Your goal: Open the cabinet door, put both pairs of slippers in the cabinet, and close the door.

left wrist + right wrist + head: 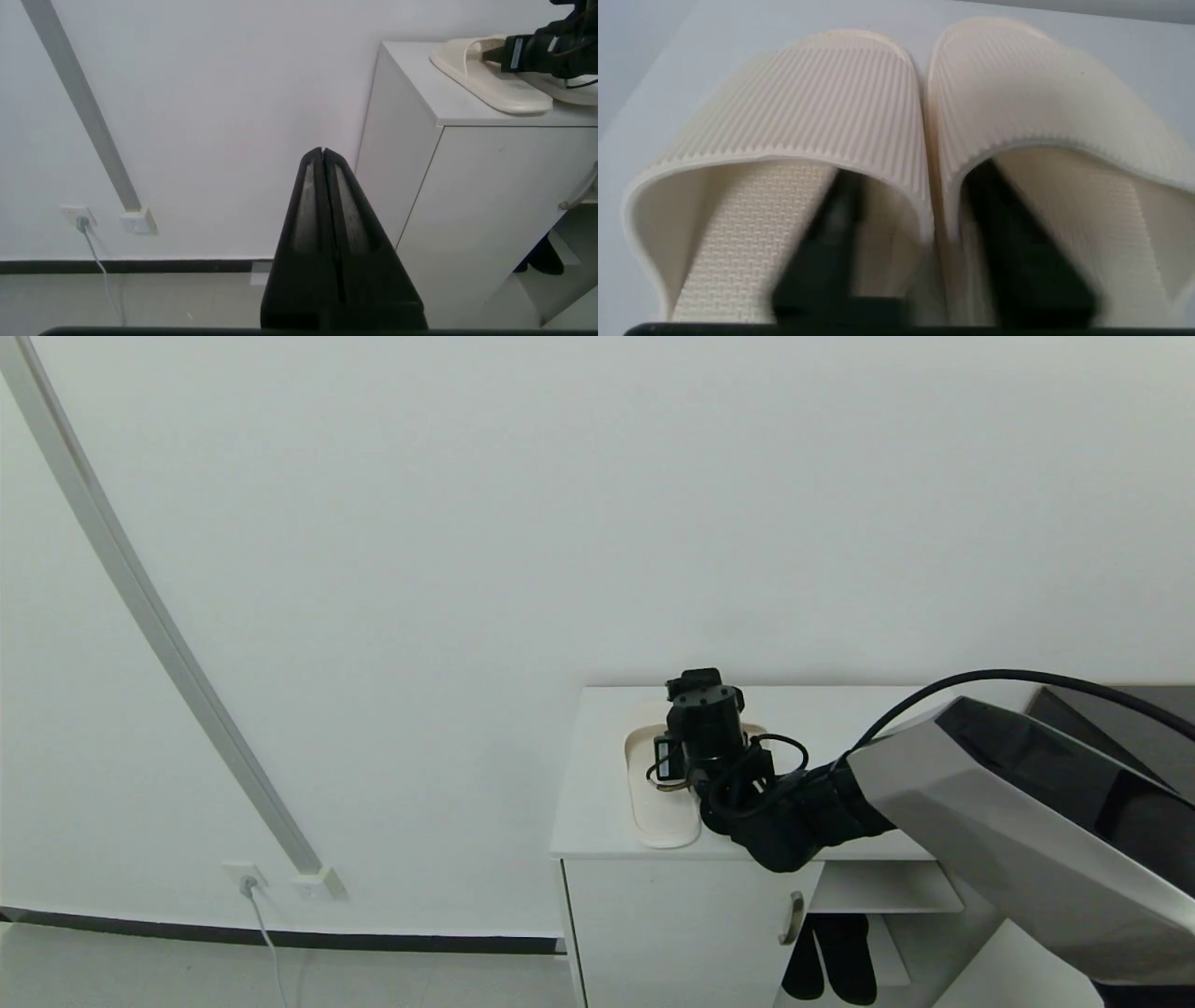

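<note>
Cream pair, head view: the cream slippers (661, 803) lie side by side on top of the white cabinet (597, 803), near its front edge and not yet inside.
Right claw, head view: my right claw (672, 761) sits low over the strap ends of that pair. I judge it is placed there so that one grab takes both.
Cabinet front, head view: the panel with the handle (794, 917) faces front. Beside it the shelves are exposed, and the black slippers (831, 957) stand on the lower level.
Left claw, left wrist view: my left claw (322, 163) has its tips pressed together on nothing. It is held out nearly level beside the cabinet's side wall, I think to keep out of the way.
Fingers, right wrist view: my fingers (836, 243) are spread, one under each strap, with the two adjoining inner walls between them. I see a gap on either side, so I judge nothing is gripped yet.
</note>
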You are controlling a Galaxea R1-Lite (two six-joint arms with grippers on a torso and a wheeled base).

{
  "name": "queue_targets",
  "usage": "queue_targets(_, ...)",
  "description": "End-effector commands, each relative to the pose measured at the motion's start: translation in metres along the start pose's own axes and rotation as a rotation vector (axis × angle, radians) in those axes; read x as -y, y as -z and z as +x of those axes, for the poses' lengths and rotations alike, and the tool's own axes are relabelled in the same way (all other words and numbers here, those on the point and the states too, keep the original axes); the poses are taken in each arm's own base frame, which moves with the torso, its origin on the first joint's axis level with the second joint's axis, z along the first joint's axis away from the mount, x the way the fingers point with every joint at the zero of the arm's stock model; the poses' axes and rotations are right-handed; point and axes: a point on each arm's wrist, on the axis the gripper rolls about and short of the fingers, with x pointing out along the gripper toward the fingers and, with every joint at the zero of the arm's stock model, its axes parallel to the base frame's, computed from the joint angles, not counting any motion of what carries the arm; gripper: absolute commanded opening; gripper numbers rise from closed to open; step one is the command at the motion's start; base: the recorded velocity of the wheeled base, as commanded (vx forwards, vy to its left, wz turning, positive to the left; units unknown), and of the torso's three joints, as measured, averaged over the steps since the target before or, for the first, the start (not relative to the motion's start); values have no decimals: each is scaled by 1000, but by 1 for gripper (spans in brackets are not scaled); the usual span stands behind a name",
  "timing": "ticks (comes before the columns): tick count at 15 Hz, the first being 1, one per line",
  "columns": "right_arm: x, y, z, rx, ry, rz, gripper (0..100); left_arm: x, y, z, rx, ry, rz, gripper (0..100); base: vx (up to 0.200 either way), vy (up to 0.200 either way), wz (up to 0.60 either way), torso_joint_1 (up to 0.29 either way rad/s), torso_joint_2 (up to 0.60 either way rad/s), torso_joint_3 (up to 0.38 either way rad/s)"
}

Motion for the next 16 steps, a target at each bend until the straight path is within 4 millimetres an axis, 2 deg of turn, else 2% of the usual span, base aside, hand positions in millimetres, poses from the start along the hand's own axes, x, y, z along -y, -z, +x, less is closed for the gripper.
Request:
queue_targets(1,0,1,1,0,2,0,0,0,0,0,2,-1,0,0,0,0,0,0,0,0)
queue_targets(5,0,0,1,2,1,2,0,0,0,0,0,-2,0,0,0,0,0,0,0,0)
queue_targets(8,2,-18,-9,33,-7,22,0,0,0,0,0,-2,0,0,0,0,0,0,0,0)
queue_targets(9,8,-32,-20,45,-25,32,0,0,0,0,0,-1,0,0,0,0,0,0,0,0)
queue_targets(11,25,-57,-57,41,-147,31,0,0,0,0,2,-2,0,0,0,0,0,0,0,0)
queue_targets(12,34,-61,-73,34,-171,15,0,0,0,0,0,-1,0,0,0,0,0,0,0,0)
queue_targets(13,39,-63,-80,31,-177,8,0,0,0,0,0,1,0,0,0,0,0,0,0,0)
queue_targets(16,74,-57,-144,-9,-333,-19,0,0,0,0,0,1,4,0,0,0,0,0,0,0)
